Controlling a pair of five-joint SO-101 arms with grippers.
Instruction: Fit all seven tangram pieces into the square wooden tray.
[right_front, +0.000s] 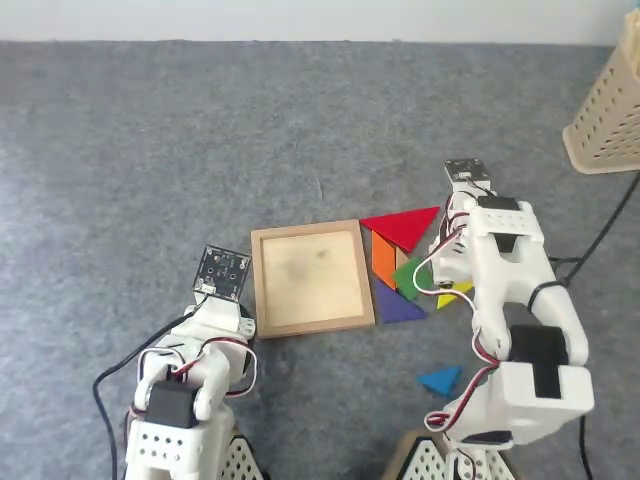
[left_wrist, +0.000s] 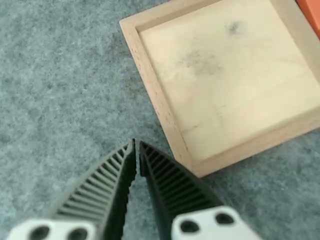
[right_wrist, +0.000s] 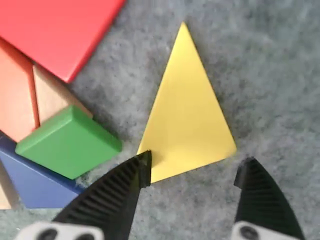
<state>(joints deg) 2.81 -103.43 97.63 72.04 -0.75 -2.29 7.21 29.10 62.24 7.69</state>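
Wooden tray (right_front: 257, 285) is seen from above at the centre of the grey table (right_front: 150, 150). A red triangle (right_front: 402, 226), orange piece (right_front: 383, 262), green piece (right_front: 410, 277) and purple triangle (right_front: 395, 307) are clustered at its 3 o'clock, and a blue triangle (right_front: 440, 379) at 5 o'clock. From the left wrist, the left pincer (left_wrist: 136, 147) is shown pressed together just beside the tray's rim. From the right wrist, the right pincer (right_wrist: 196, 164) is held apart over the yellow triangle's (right_wrist: 187, 115) edge.
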